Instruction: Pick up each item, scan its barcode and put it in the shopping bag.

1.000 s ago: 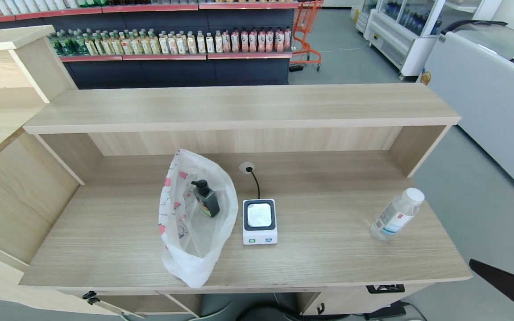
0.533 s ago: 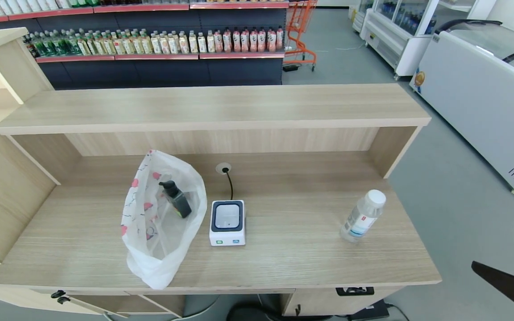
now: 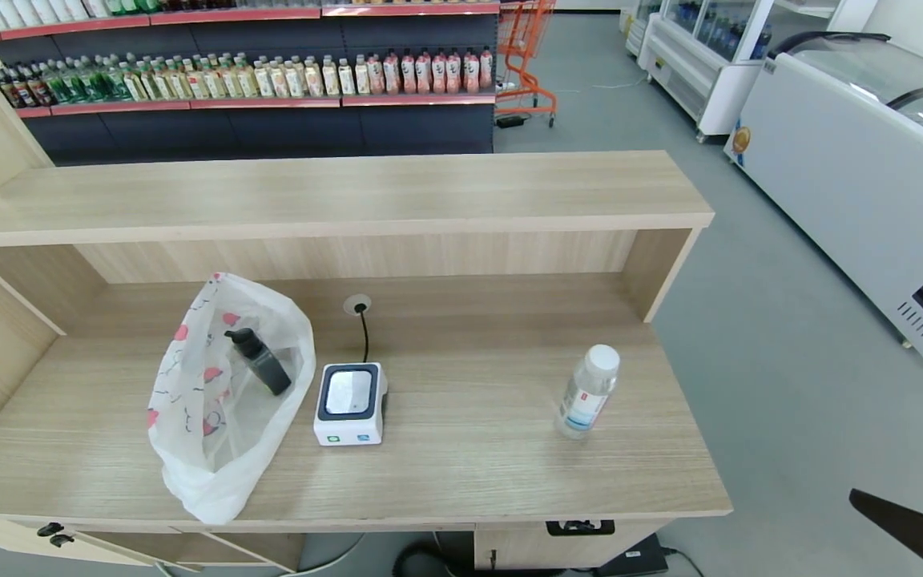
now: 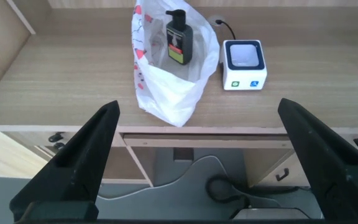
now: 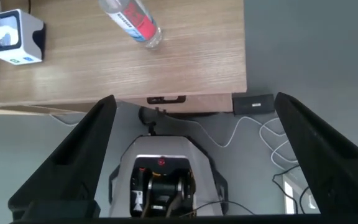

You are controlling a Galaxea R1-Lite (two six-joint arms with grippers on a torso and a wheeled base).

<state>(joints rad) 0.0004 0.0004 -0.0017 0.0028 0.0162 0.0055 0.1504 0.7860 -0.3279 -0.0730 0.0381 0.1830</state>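
On the wooden counter [image 3: 469,457] a white shopping bag [image 3: 213,417] with red prints stands open at the left, with a dark pump bottle [image 3: 264,365] inside it. Beside the bag sits a white barcode scanner [image 3: 348,402]. A clear bottle [image 3: 587,391] with a white cap stands upright at the counter's right end. My right gripper [image 3: 894,494] hangs open off the counter's right front corner, over the floor. In the right wrist view this gripper [image 5: 196,99] is below the counter edge, short of the clear bottle [image 5: 131,22]. My left gripper [image 4: 199,106] is open, in front of the bag [image 4: 166,93] and scanner [image 4: 244,56].
A raised wooden ledge [image 3: 333,192] runs along the counter's far side, with a side panel at each end. A black cable [image 3: 364,332] runs from the scanner to a hole. Chest freezers [image 3: 854,160] stand to the right across open floor. Shelves of drinks [image 3: 245,76] lie behind.
The whole head picture has slid left, so the camera has turned right. Bag, scanner and bottle keep their places on the counter. The right gripper stays at the lower right.
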